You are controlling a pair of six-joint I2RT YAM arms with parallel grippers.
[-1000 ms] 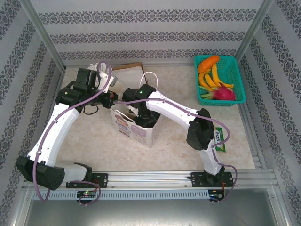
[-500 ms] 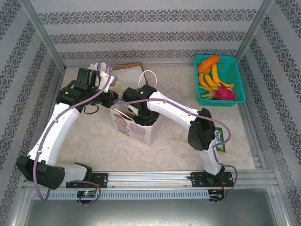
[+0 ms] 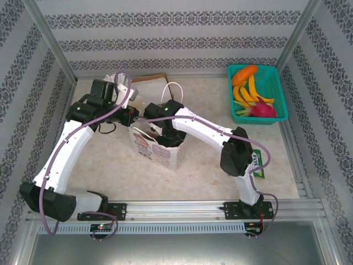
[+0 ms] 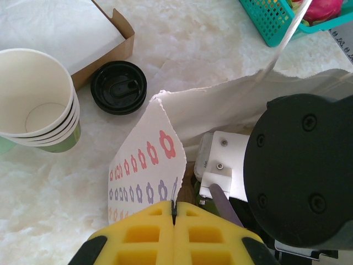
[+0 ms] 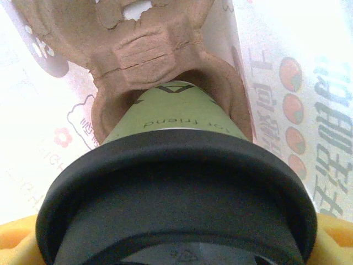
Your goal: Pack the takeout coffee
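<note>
The takeout coffee (image 5: 175,113), an olive-green cup with a black lid (image 5: 176,182), stands upright inside the white printed paper bag (image 3: 161,153). Its base sits in a socket of a brown pulp cup carrier (image 5: 149,52). My right gripper (image 5: 176,245) reaches down into the bag (image 5: 287,110), its yellow fingers (image 5: 16,243) on either side of the lid, shut on the cup. My left gripper (image 4: 174,214) is shut on the flower-printed edge of the bag (image 4: 144,165), holding the mouth apart. From above, the left gripper (image 3: 135,117) is at the bag's back left rim and the right gripper (image 3: 165,131) is over its opening.
A stack of cream paper cups (image 4: 36,99), a loose black lid (image 4: 118,87) and a brown box of white napkins (image 4: 71,33) lie behind the bag at the left. A teal basket (image 3: 278,94) of fruit stands back right. A green packet (image 3: 258,164) lies by the right arm.
The right arm has shifted very slightly at its elbow. Both grips and the bag look unchanged.
</note>
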